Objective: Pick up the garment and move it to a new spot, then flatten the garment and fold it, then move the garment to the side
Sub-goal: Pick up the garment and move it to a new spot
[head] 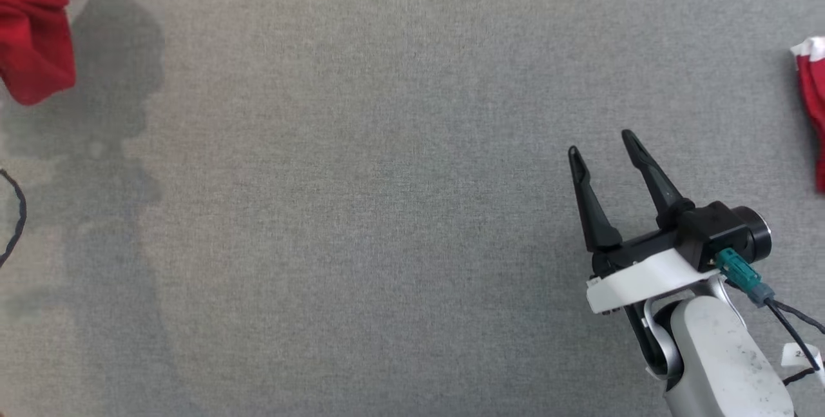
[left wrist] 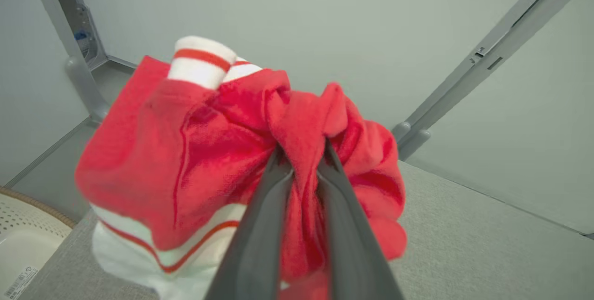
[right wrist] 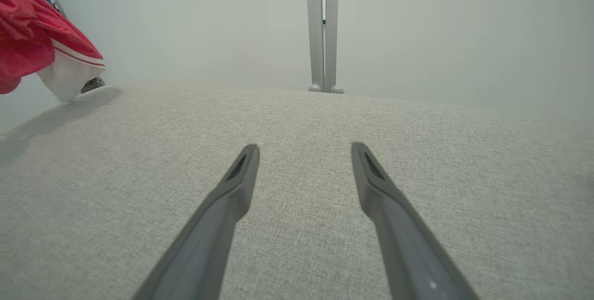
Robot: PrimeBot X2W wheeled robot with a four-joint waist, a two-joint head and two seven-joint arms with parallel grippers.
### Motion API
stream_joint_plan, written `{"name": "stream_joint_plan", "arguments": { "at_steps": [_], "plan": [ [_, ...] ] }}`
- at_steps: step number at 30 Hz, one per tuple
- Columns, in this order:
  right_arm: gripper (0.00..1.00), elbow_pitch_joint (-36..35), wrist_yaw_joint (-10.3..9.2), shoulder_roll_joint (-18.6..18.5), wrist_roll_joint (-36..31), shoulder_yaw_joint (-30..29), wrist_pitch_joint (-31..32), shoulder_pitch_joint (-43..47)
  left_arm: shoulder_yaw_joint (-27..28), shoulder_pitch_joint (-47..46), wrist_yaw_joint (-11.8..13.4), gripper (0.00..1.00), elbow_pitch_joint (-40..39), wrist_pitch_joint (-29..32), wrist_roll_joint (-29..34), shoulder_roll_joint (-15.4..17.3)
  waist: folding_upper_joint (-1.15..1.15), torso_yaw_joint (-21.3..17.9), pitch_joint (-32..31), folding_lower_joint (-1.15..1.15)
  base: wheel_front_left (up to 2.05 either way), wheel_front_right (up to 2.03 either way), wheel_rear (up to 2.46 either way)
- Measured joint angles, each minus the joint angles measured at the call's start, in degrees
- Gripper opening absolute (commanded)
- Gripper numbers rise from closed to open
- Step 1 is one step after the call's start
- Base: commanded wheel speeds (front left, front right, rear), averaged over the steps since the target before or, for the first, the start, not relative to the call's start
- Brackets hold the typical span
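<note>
The garment (left wrist: 195,151) is red with white, red-striped trim, bunched into a hanging bundle. My left gripper (left wrist: 304,158) is shut on a twist of its red cloth and holds it above the grey table. In the head view the garment (head: 35,24) hangs at the top left corner and throws a shadow on the table. In the right wrist view the garment (right wrist: 41,49) is at the upper left, off the surface. My right gripper (head: 601,145) stands open over bare table at the lower right, its fingers (right wrist: 236,184) spread with nothing between them.
Another red and white cloth (head: 813,101) lies at the table's right edge. A black cable (head: 16,217) loops in at the left edge. A white perforated basket (left wrist: 23,230) sits beside the table. Grey frame posts (right wrist: 323,26) stand at the far edge.
</note>
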Motion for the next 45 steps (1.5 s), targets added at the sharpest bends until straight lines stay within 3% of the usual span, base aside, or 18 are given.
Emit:
{"name": "stream_joint_plan", "arguments": {
  "at_steps": [7,12,16,22,31,32,33,38,45],
  "plan": [
    [1.00,2.23,0.00,0.89,0.14,-0.02,-0.40,0.09,-4.13,1.95,0.03,0.00,-17.24,6.75,-2.09,-3.26,0.00,-1.89,-6.95,0.00,0.00,0.00,0.00],
    [1.00,1.65,0.00,1.12,0.38,0.01,-0.41,0.46,-6.65,5.47,0.86,0.00,-27.16,7.55,-3.41,-8.24,0.00,-5.89,-9.95,0.00,0.00,0.00,0.00],
    [1.00,1.31,0.00,0.80,0.42,0.15,-0.42,0.54,-9.78,10.44,1.43,0.00,-30.74,6.53,-4.17,-12.83,0.00,-9.99,-11.33,0.00,0.00,0.00,0.00],
    [1.00,0.37,0.00,1.02,1.20,-1.52,-0.45,1.21,-17.02,18.21,1.34,0.00,-28.17,2.71,-4.69,-20.40,0.00,-16.78,-11.72,0.00,0.00,0.00,0.00],
    [1.00,-0.80,0.00,2.18,1.98,-2.32,-0.46,1.72,-27.99,22.45,0.69,0.00,-8.89,-5.57,-1.31,-22.28,0.00,-24.78,-9.78,0.00,0.00,0.00,0.00],
    [1.00,-0.93,0.00,2.25,1.99,-2.43,-0.46,1.72,-28.80,22.47,0.65,0.32,-6.97,-6.34,-1.09,-22.31,0.00,-25.35,-9.36,0.00,0.00,0.00,0.00],
    [1.00,-1.10,0.00,2.34,1.99,-2.60,-0.46,1.73,-29.48,22.47,0.51,1.00,-5.54,-7.19,-1.01,-22.32,0.00,-25.75,-8.91,0.00,0.00,0.00,0.00],
    [1.00,-1.43,0.00,2.63,1.46,-4.66,-0.46,2.01,-31.14,22.11,0.21,1.00,-3.27,-13.02,-0.55,-22.39,0.00,-25.70,-7.73,0.00,0.00,0.00,0.00],
    [1.00,-1.45,0.00,1.03,0.81,-8.23,-0.46,3.99,-28.97,22.41,0.08,1.00,-7.42,-23.81,0.36,-21.53,0.00,-22.56,-8.57,0.00,0.00,0.00,0.00]
  ]
}}
